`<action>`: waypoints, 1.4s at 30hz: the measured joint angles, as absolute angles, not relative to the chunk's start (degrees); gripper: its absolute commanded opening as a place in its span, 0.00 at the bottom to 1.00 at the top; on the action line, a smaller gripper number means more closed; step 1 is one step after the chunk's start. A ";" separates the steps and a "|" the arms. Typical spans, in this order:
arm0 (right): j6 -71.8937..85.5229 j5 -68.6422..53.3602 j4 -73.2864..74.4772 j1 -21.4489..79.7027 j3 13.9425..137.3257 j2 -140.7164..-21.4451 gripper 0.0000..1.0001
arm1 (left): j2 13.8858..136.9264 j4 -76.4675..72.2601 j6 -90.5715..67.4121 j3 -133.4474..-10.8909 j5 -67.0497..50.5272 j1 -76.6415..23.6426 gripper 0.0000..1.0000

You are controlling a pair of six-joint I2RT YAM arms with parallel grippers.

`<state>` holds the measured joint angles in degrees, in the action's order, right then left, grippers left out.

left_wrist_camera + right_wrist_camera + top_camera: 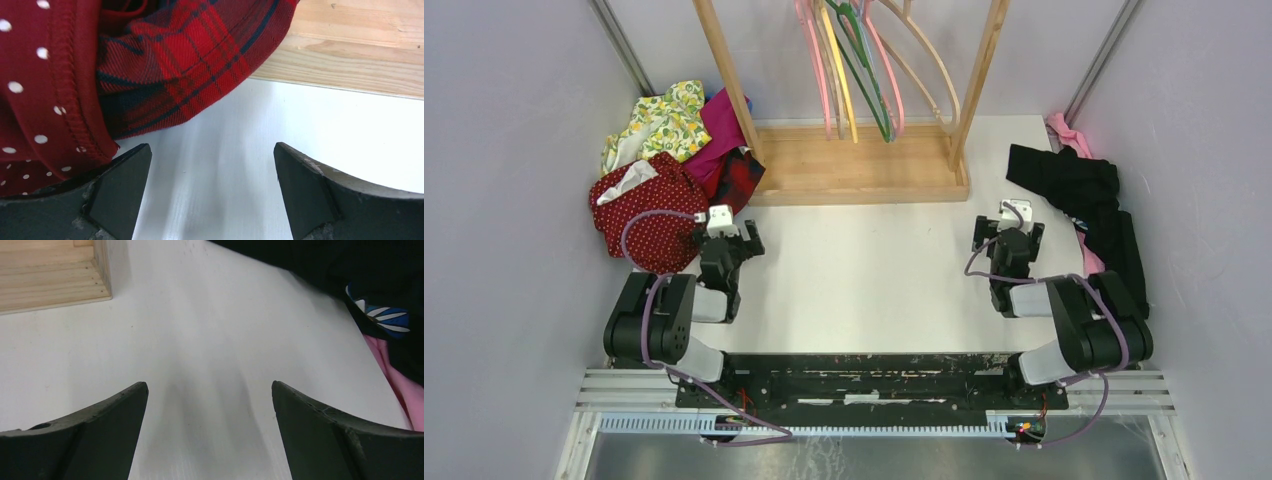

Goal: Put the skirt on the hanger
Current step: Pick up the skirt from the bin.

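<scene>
The dark-red polka-dot skirt point(646, 212) lies crumpled at the table's left side. In the left wrist view it point(40, 95) fills the left edge, touching the left finger. My left gripper point(738, 240) is open and empty just right of the skirt's edge, low over the white table point(212, 160). My right gripper point(1007, 232) is open and empty over bare table at the right point(210, 395). Several hangers point(854, 70) hang on the wooden rack at the back. I cannot pick out the thin lilac-blue hanger among them.
A red-and-black plaid garment point(742, 176) point(190, 55) lies between the skirt and the rack's wooden base point(854, 168). Floral cloth point(659, 120) and magenta cloth point(722, 125) sit behind the skirt. Black clothes point(1084, 195) and pink cloth point(1064, 130) lie at the right. Walls close both sides.
</scene>
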<state>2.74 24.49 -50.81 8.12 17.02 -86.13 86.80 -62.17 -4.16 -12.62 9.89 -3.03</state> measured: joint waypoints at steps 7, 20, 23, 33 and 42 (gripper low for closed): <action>3.79 23.81 -42.39 8.08 14.26 -64.66 1.00 | 75.50 -53.25 -4.14 -14.39 8.75 -3.25 0.99; 11.66 19.51 3.42 8.08 31.38 -29.58 1.00 | 56.69 -21.08 -14.44 -29.08 3.86 -4.99 0.99; 16.47 17.39 12.49 8.05 39.46 -31.40 1.00 | 53.41 -13.04 -17.67 -35.77 4.67 -5.50 0.99; 26.35 -1.91 27.77 8.05 46.81 -43.90 1.00 | 51.22 12.36 -29.67 -55.96 21.15 -5.54 0.99; 28.29 -14.57 29.65 8.08 44.29 -44.93 0.98 | 59.42 23.22 -37.04 -55.46 28.10 -4.45 1.00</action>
<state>28.29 -14.57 29.65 8.08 44.29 -44.93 59.42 23.22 -37.04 -55.46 28.10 -4.45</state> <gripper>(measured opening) 0.997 0.990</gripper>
